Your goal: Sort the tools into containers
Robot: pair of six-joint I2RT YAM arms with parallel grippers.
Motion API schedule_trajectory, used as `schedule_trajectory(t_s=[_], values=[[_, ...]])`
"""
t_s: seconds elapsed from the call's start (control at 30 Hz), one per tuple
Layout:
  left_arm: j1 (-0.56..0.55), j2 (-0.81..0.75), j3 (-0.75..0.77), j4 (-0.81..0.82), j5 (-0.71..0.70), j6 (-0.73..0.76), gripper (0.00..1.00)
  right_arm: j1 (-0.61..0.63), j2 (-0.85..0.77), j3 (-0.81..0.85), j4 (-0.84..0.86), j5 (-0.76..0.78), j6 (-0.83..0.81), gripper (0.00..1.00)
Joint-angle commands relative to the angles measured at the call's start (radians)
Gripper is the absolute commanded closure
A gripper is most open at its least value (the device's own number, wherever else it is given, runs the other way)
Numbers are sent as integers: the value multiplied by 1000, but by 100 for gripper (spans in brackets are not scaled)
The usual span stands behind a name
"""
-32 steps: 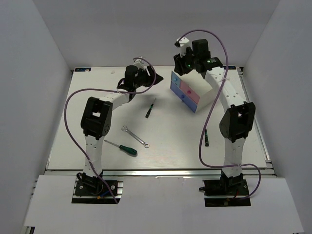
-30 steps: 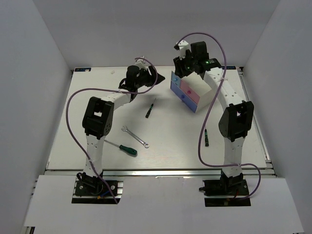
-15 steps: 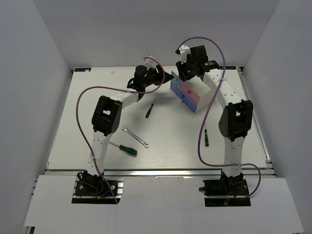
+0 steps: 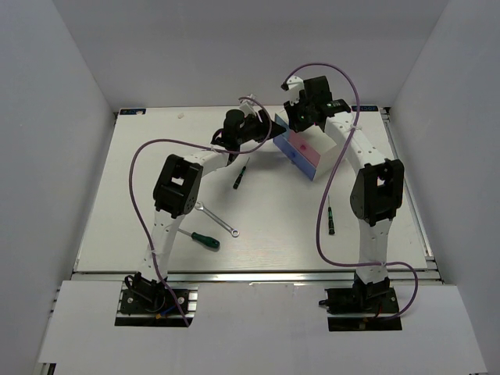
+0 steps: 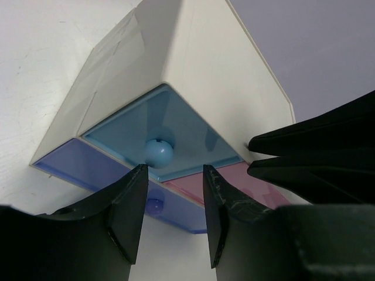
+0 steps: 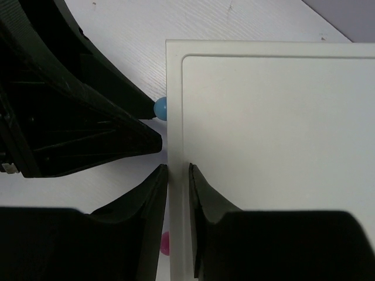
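- The bench [image 4: 117,195] carries everything. The cabinet stands toward its far middle, and the four tools lie loose nearer the arm bases.
- The left arm [image 4: 176,187] stretches far forward and across to the cabinet's front. The right arm [image 4: 375,191] arches up and comes down onto the cabinet's top.
- The cabinet [image 4: 332,152] is a small white cube that looks like light plastic, so it would probably slide if a drawer were tugged. The right gripper [image 6: 177,170] has its jaws closing on the front rim of the top, apparently to pin it.
- The light-blue drawer [image 5: 193,134], the pink drawer [image 5: 234,190] and the darker blue drawer [image 5: 82,167] all sit pushed in. Each should run out easily if pulled straight.
- The wrench [image 4: 216,218] and the green-handled screwdriver [image 4: 197,237] lie near the left arm's base. Both are rigid, and the metal is probably slick. The screwdriver's handle is the safer place to hold it.
- The far mini screwdriver [image 4: 241,173] lies just in front of the cabinet, and the near mini screwdriver [image 4: 331,220] lies beside the right arm. Both are thin and low, so they are awkward to pinch.
- The knob [image 5: 158,153] on the light-blue drawer is small, round and smooth, so it is best taken across its middle. The left gripper [image 5: 173,170] has its jaws open, with the tips just short of the knob and not touching it.
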Motion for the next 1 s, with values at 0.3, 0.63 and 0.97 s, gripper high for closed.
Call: schedule_trajectory(t_s=[0.3, 0.63, 0.97], values=[[-6, 23, 78, 14, -64, -34, 51, -3, 7, -55, 0, 2, 9, 83], [-9, 63, 125, -6, -75, -45, 50, -5, 7, -66, -5, -3, 8, 89], [-11, 63, 136, 26, -101, -62, 61, -5, 5, -81, -12, -6, 6, 98]])
